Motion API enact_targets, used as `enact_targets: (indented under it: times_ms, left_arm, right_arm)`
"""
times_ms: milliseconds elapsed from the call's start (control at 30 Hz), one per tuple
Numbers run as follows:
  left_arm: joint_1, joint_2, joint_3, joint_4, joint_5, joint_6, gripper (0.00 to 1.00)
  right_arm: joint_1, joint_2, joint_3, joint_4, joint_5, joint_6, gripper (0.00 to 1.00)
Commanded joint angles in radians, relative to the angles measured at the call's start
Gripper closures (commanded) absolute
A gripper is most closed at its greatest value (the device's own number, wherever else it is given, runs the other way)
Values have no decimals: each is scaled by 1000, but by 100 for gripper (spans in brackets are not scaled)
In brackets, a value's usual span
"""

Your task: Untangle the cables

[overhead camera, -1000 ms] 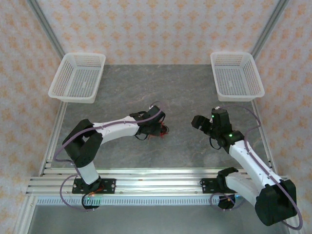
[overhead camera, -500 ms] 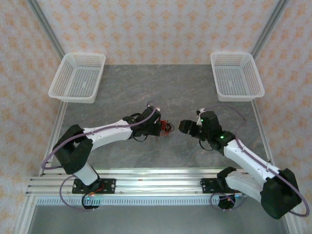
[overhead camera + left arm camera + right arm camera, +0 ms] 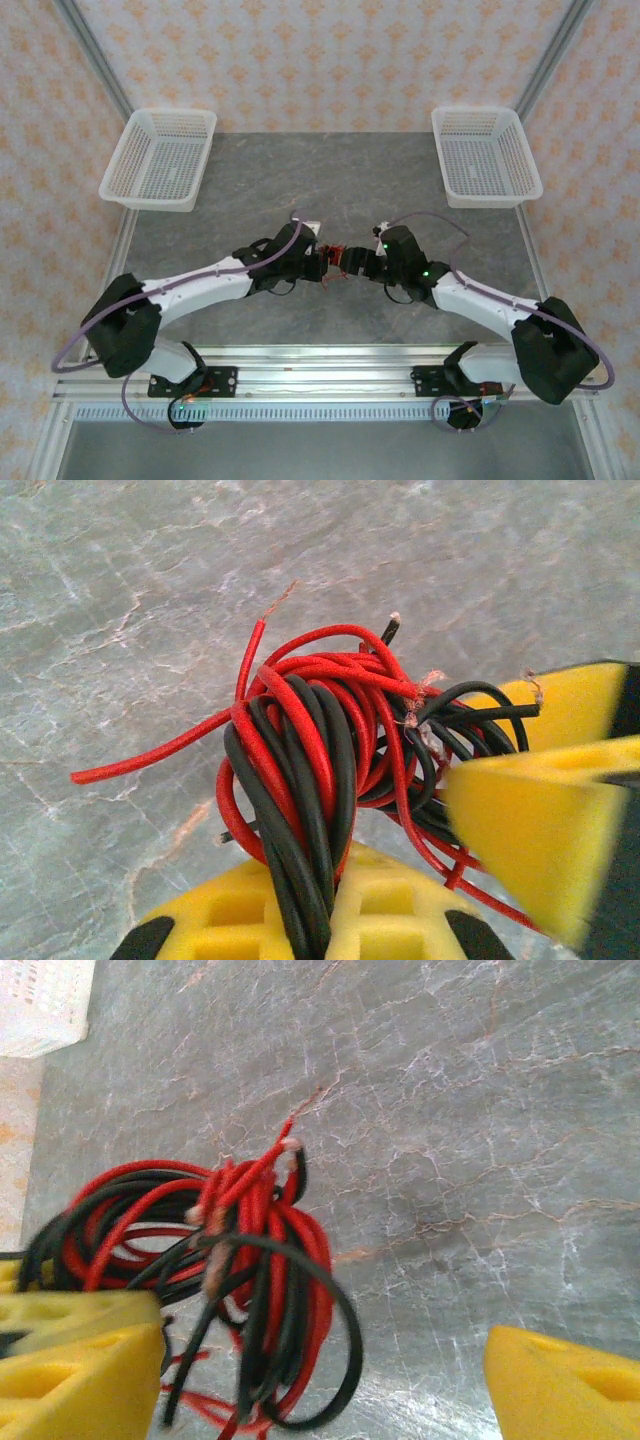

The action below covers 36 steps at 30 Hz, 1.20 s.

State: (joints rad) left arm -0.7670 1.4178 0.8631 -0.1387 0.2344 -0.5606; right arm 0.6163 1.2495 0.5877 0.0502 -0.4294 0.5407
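Note:
The cables [image 3: 338, 258] are a tangled wad of thin red and black wires at mid-table. In the left wrist view the cables [image 3: 320, 730] rise in loops from my left gripper [image 3: 335, 880], whose yellow fingers [image 3: 240, 910] are shut on a twisted bunch of the strands. My left gripper [image 3: 318, 264] and right gripper [image 3: 357, 262] face each other across the wad. In the right wrist view my right gripper [image 3: 325, 1370] is open, the cables [image 3: 250, 1260] lying by its left finger [image 3: 80, 1370], with its right finger [image 3: 570, 1385] far off over bare table.
A white basket [image 3: 160, 158] sits at the back left and another white basket [image 3: 485, 155] at the back right. The grey marbled table [image 3: 330, 190] lies between them. An aluminium rail [image 3: 320, 375] runs along the near edge.
My right arm has swung in toward the table's middle. My right gripper has travelled left up to the cable wad; the left one has risen with the wires in it.

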Motion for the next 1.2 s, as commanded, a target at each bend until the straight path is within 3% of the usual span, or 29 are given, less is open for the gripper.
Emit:
enact_targets:
  times_ms: [0,200,333,567,767,967,1067,1167]
  left_arm:
    - [-7,-80,-17,85,62,4,100]
    - [-5,-172,-45,133,155,57,100]
    - [-2,-213,-64,175,245,118,100]
    - [34,-262,-61,220,398,206,100]
    - [94,-321,-72,324,543,211,100]
    - [136,-318,-43,302,593,252,100]
    - [141,-309,-43,320,630,252,100]
    - [141,-312,-51,349,660,240,100]
  right_arm:
    - [3,4,37,86,-78,-81,23]
    - [-45,-64,20,172,-268,-205,44]
    - [-111,-156,-4,196,-417,-296,69]
    - [-193,-263,10,161,-663,-459,84]
    - [-196,-282,20,191,-872,-559,85]
    - [-196,-263,127,-62,-1063,-830,85]
    - [-196,-243,181,-182,-1094,-937,84]
    - [-196,-218,218,-191,-1041,-904,83]
